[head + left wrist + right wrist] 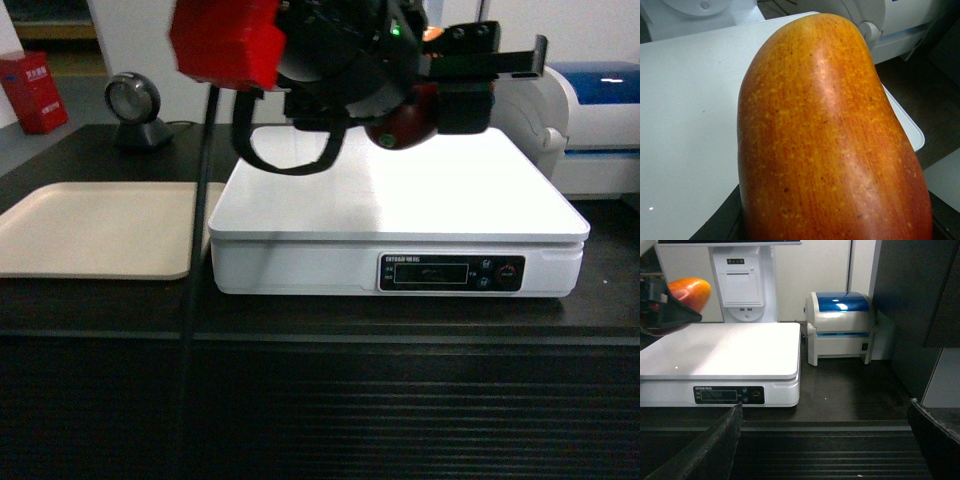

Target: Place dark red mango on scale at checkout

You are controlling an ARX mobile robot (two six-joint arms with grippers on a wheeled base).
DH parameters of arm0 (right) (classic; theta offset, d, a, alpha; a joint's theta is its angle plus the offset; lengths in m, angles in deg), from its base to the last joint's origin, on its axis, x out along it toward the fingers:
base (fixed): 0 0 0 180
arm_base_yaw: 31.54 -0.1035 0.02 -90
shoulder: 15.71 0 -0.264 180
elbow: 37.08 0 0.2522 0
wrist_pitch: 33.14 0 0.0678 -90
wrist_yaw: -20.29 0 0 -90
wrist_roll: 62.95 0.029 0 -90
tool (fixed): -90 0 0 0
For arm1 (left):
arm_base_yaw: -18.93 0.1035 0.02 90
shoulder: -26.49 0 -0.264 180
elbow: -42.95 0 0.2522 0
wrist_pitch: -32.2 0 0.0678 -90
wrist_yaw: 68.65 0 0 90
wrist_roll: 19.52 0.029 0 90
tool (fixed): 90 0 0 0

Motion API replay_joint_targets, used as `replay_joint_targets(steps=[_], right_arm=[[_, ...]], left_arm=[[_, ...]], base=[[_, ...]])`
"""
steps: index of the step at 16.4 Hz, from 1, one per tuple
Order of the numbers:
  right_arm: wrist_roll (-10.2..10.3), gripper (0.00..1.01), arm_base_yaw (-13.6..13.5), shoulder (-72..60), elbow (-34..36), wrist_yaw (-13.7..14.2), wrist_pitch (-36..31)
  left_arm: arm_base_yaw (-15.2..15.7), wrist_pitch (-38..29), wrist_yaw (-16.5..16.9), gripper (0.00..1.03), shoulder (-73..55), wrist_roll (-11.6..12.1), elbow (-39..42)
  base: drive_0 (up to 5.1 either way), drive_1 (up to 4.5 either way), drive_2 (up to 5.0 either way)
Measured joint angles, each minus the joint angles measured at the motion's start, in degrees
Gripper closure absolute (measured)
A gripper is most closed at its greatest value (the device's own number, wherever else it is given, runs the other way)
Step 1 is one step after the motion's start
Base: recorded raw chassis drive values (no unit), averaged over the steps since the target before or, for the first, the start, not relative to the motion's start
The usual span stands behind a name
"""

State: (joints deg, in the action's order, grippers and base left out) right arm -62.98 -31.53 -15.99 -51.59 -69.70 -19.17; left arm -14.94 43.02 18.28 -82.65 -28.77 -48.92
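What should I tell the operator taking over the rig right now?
Left gripper: shut on the glossy dark red mango, held in the air above the back of the large white boxy scale, not touching its top.
Right gripper: open, holding nothing, low in front of the black ribbed checkout counter.
Done: mango picked and brought over the scale.
Left: lower it onto the flat top, open the jaws, pull the arm back.
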Motion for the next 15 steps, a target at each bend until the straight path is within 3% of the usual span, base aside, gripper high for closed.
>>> replay_joint_targets(steps=[15], right_arm=[[0.0,0.03,0.0,0.0,0.0,0.0,0.0]], left_arm=[[-1.5,6.2,-2.3,0.43,-9.7,-1.7,-12.6]], base=[[0.0,0.0,0.0]])
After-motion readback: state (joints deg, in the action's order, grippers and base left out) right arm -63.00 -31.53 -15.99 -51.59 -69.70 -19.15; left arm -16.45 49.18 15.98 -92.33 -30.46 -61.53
